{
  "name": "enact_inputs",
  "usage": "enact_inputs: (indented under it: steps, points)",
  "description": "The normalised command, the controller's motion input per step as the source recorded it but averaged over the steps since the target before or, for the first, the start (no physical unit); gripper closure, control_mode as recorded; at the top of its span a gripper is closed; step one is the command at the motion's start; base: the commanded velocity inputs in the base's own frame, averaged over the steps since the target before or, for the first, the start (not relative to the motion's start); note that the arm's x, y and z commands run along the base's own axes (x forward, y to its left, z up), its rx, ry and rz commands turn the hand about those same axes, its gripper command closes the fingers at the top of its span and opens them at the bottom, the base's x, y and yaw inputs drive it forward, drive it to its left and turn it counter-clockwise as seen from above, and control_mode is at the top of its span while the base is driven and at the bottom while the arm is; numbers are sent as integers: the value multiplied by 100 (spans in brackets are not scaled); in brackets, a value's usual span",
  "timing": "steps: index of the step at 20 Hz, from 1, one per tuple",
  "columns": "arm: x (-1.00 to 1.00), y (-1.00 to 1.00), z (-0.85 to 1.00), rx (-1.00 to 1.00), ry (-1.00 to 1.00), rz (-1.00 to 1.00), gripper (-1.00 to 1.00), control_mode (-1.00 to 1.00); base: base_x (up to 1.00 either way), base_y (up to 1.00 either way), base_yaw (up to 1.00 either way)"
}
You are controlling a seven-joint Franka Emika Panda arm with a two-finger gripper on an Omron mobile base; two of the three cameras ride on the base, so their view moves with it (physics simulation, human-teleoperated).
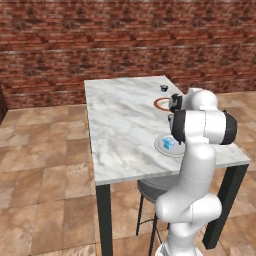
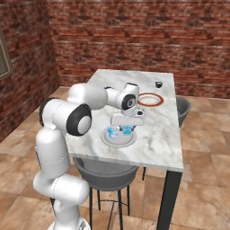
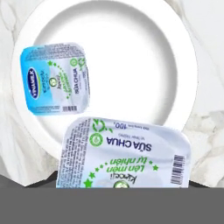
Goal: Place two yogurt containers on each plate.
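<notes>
A pale grey plate (image 2: 107,139) (image 3: 131,61) lies near the table's front edge. One light blue yogurt container (image 2: 112,132) (image 3: 56,78) rests on its left part. My gripper (image 2: 127,126) hangs over the plate's near rim, shut on a second light blue yogurt container (image 2: 128,130) (image 3: 127,153). That container looms large and close in the hand view and hides my fingertips. Farther back lies the white plate with a red-brown rim (image 1: 161,103) (image 2: 151,99), with nothing on the part I see. A dark yogurt container (image 1: 163,88) (image 2: 158,84) stands beyond it near the far edge.
The marble table (image 1: 120,130) (image 2: 157,143) drops off just in front of the grey plate. A grey stool (image 2: 105,176) stands under the front edge and another seat (image 2: 182,107) at the right side. A brick wall closes the back.
</notes>
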Motion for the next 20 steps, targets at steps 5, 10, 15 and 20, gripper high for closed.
enact_inputs:
  steps: [5,10,15,20]
  points:
    - [-12,10,-11,0,0,0,100,-100,0,0,0]
    - [-4,8,-9,0,0,0,100,-100,0,0,0]
    - [0,4,-6,0,0,0,100,-100,0,0,0]
    - [0,0,-4,0,0,0,100,-100,0,0,0]
